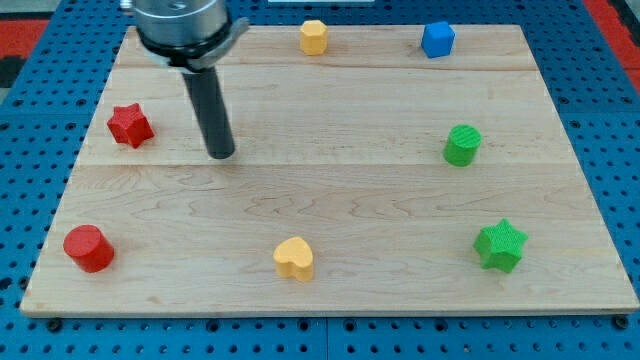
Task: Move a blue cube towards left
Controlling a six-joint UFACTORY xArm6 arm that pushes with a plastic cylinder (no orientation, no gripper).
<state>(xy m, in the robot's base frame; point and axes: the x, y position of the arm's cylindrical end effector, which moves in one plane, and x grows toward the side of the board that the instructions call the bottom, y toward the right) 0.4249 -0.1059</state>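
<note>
The blue cube [437, 39] sits near the view's top right edge of the wooden board [330, 200]. My tip [221, 155] rests on the board in the view's upper left part, far to the left of the blue cube. The red star [130, 125] lies just left of my tip. The rod rises from my tip toward the view's top left.
A yellow hexagonal block [314, 37] sits at the top centre, between my tip and the blue cube. A green cylinder [462, 145] and green star [499, 245] are at the right. A yellow heart [294, 258] is at bottom centre, a red cylinder [88, 248] at bottom left.
</note>
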